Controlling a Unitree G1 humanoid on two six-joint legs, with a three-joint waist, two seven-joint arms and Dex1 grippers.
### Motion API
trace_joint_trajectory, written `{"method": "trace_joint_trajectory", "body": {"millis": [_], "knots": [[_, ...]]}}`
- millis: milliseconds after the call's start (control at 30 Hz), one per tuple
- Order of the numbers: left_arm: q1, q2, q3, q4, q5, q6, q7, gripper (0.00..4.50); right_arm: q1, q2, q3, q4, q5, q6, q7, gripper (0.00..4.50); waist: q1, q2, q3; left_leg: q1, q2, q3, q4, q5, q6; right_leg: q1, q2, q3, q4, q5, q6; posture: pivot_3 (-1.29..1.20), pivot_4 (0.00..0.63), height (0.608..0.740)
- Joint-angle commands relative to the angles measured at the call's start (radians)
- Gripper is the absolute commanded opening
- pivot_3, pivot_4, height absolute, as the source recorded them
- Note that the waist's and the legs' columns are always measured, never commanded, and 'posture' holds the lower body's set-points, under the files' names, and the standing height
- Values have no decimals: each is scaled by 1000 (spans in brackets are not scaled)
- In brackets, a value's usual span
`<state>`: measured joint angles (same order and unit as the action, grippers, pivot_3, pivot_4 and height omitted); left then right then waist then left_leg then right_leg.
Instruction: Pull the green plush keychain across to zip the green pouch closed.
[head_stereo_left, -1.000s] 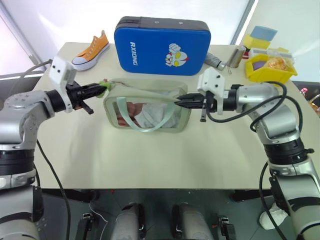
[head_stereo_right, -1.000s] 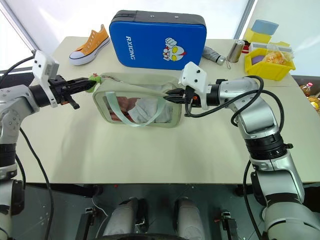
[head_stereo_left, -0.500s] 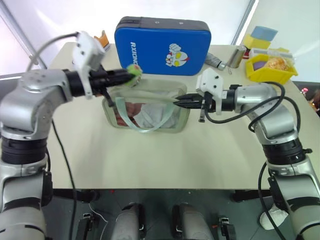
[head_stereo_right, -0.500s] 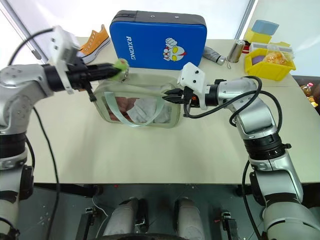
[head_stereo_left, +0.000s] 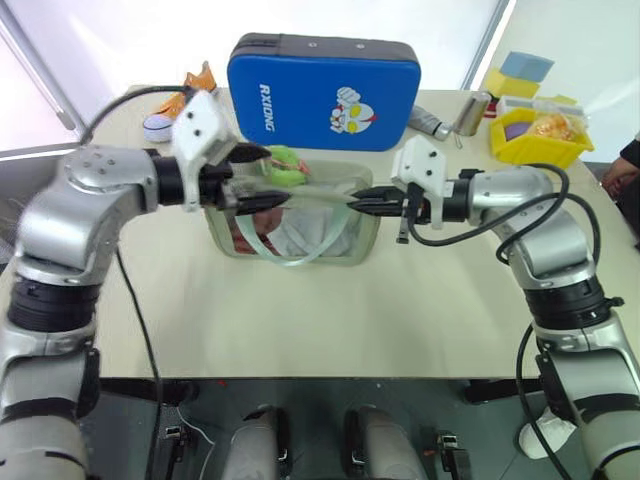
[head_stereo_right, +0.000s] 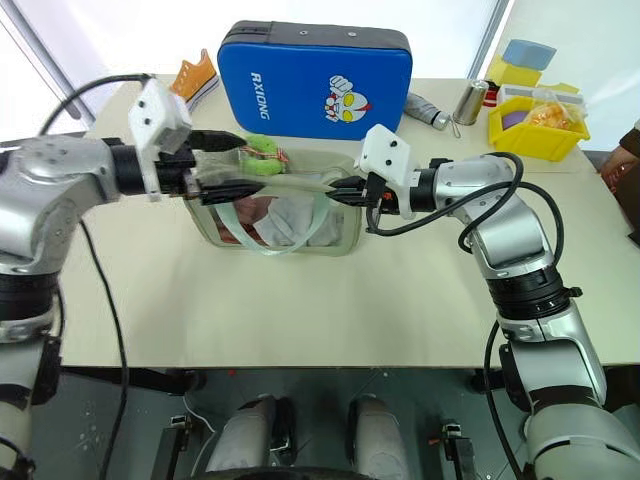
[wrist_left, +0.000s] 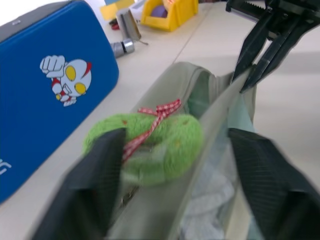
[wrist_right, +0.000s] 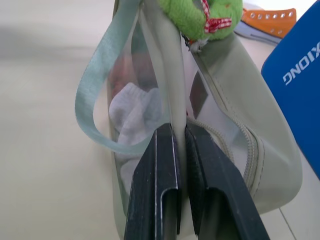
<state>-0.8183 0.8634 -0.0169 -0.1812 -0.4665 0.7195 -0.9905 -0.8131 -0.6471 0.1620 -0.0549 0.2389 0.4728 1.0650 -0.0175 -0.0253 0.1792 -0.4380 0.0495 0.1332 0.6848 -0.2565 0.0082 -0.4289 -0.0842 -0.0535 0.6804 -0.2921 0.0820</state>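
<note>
The green pouch (head_stereo_left: 300, 235) stands at the table's middle, with its clear front toward me and its mint strap hanging down. On its top edge, left of centre, lies the green plush keychain (head_stereo_left: 285, 165) with a red checked bow. My left gripper (head_stereo_left: 275, 177) is open, one finger on either side of the plush, and holds nothing. In the left wrist view the plush (wrist_left: 160, 142) sits between the spread fingers (wrist_left: 97, 175). At the pouch's right end my right gripper (head_stereo_left: 355, 203) is shut on the top edge of the pouch (wrist_right: 150, 95).
A blue padded case (head_stereo_left: 320, 90) stands just behind the pouch. An orange sneaker (head_stereo_left: 160, 120) is at the back left. A metal cylinder (head_stereo_left: 470, 112) and a yellow bin (head_stereo_left: 535, 135) are at the back right. A person's hand (head_stereo_left: 620, 172) shows at the right edge.
My left gripper carried the plush rightward along the pouch's top, then opened and let it go. The plush now rests on the pouch. The right gripper kept still.
</note>
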Motion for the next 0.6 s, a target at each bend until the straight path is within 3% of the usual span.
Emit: {"method": "trace_joint_trajectory", "body": {"millis": [33,167,533,600], "knots": [[-14,92,96,-1,-30,24,-46,3696,-24,-5,-20,-2,-2,-20,-6,0,1,0,0,0,0,0,0,0,0,0,0,0,0,0,0,0,150,740],[79,162,126,42,14,-37,-60,3696,-31,-1,-19,8,-4,-27,-5,0,2,0,0,0,0,0,0,0,0,0,0,0,0,0,0,0,150,740],[226,69,79,73,106,-154,27,3696,-45,7,-12,-3,-2,-19,-1,0,1,0,0,0,0,0,0,0,0,0,0,0,0,0,0,0,150,740],[233,54,78,95,119,-176,36,3119,-45,8,-11,-9,0,-14,-1,0,2,0,0,0,0,0,0,0,0,0,0,0,0,0,0,0,150,740]]}}
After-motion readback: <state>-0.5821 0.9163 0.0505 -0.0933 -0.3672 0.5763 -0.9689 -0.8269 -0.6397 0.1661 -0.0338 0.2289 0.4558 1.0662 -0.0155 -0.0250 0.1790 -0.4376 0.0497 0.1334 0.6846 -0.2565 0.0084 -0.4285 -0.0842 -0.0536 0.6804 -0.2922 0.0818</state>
